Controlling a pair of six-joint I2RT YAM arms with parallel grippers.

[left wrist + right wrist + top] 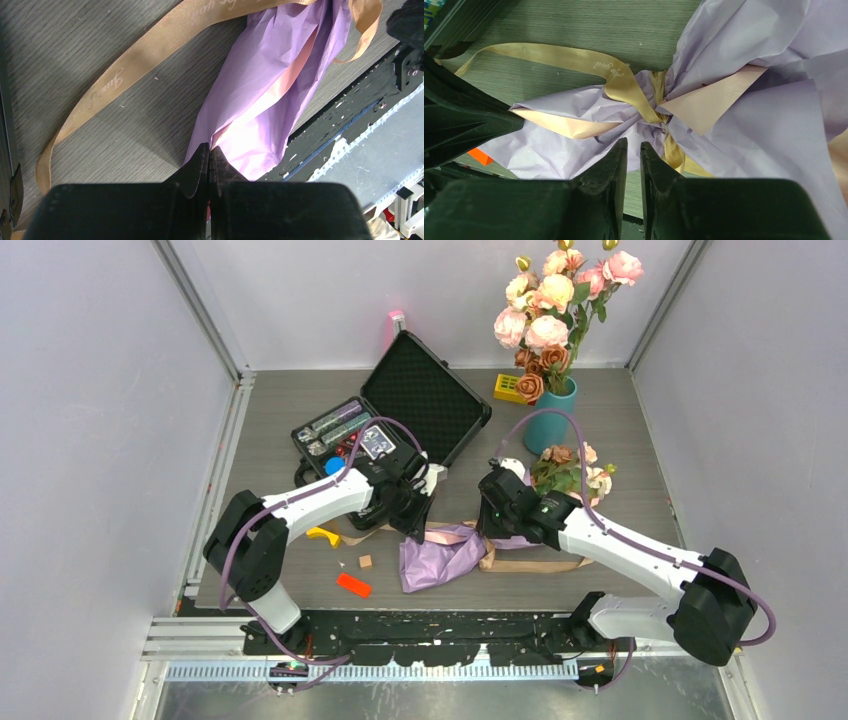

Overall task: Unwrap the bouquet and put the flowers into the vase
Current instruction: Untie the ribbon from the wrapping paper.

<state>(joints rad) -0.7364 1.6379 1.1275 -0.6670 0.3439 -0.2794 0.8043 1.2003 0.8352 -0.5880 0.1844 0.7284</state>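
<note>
Bouquet (445, 555) flat near front edge of grey wood-grain bench (620, 410), between both hands. Left hand (209, 152) clenched on lilac paper tip. Right hand (634, 145) almost closed, narrow gap, grasping nothing, above knot of ribbon (574, 57) printed in cursive, seemingly "for you". Flowers (575, 472) just before teal vase (548, 425); white walls around.

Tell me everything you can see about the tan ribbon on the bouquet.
The ribbon is a flat tan-gold band, satiny in look, with pale cursive lettering along it. It is knotted round the pinched waist of the bouquet, over its crinkled lilac paper. From the knot one long tail curves away flat over the grey table; a shorter one drops beside the right gripper, whose jaws stand slightly apart, and contact there cannot be told. In the top view a loose loop lies beside the paper.
</note>
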